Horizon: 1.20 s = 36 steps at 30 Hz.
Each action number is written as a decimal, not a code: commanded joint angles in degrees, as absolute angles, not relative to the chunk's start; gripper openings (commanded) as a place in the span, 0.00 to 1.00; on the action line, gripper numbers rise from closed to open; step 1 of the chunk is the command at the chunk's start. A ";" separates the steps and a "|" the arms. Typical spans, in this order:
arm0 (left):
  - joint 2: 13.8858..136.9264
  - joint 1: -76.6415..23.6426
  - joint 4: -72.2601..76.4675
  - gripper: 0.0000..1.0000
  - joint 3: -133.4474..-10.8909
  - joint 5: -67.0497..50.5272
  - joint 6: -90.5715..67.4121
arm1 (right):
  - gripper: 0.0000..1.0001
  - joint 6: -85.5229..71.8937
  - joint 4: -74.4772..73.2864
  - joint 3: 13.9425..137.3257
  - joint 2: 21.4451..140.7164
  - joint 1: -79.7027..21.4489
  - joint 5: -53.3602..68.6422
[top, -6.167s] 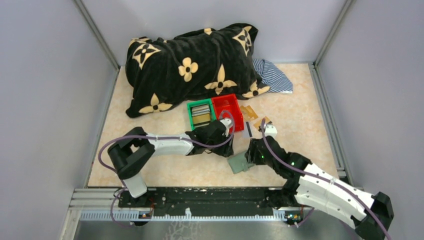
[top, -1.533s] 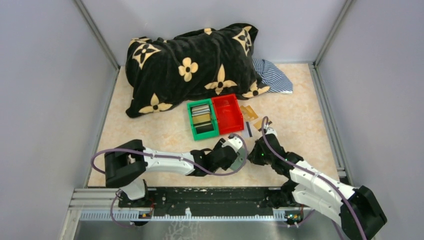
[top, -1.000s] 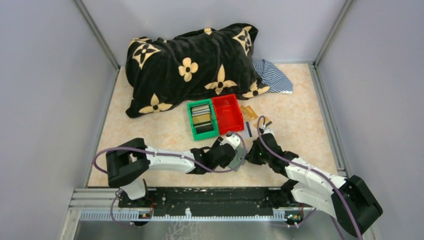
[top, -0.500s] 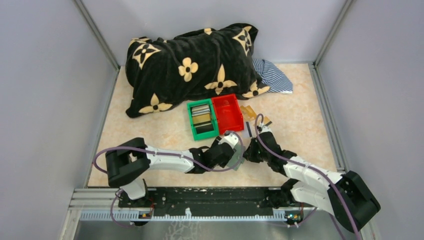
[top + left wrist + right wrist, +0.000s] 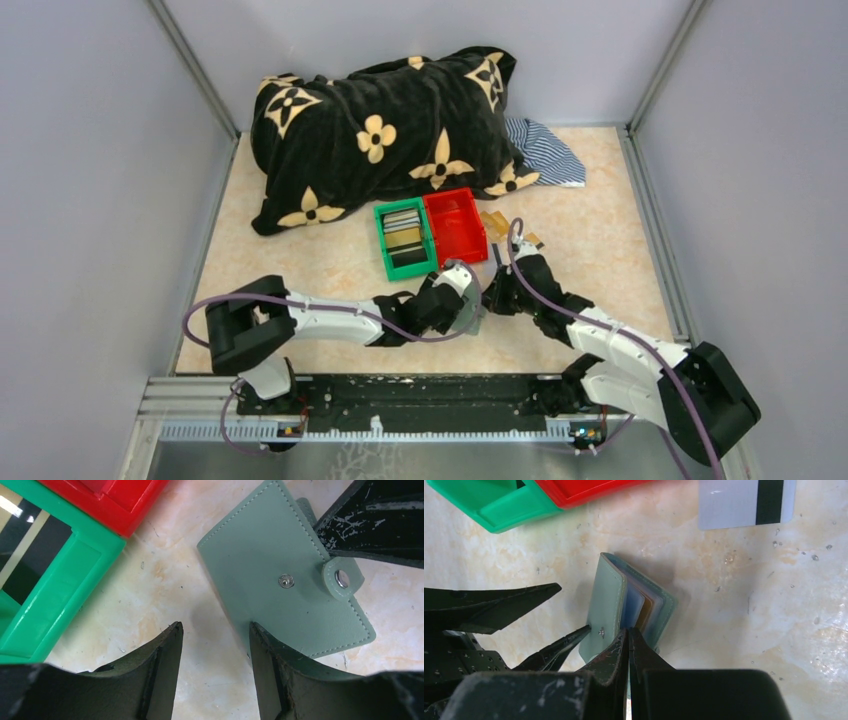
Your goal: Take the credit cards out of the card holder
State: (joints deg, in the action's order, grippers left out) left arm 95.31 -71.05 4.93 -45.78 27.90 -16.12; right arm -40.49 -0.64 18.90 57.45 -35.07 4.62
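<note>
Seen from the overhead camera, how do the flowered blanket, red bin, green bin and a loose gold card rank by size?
1. flowered blanket
2. red bin and green bin: they look alike, so tied
3. gold card beside the red bin

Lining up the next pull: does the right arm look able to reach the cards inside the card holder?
Probably yes: the right gripper, jaws shut, sits at the parted edge of the card holder, nothing between; it must open to pinch.
</note>
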 commanded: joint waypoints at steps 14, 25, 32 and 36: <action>88.49 -70.52 7.78 0.58 -41.67 23.53 -17.13 | 0.00 -38.52 8.21 22.22 60.06 -34.91 12.31; 83.04 -70.44 5.57 0.58 -41.35 26.69 -17.83 | 0.00 -39.61 12.14 20.13 61.37 -34.89 12.91; 86.39 -69.15 2.20 0.58 -41.59 29.75 -21.96 | 0.00 -38.09 11.28 21.62 61.76 -34.37 14.00; 91.08 -67.98 1.42 0.58 -43.21 27.84 -24.44 | 0.00 -36.16 9.15 24.34 60.64 -35.61 15.86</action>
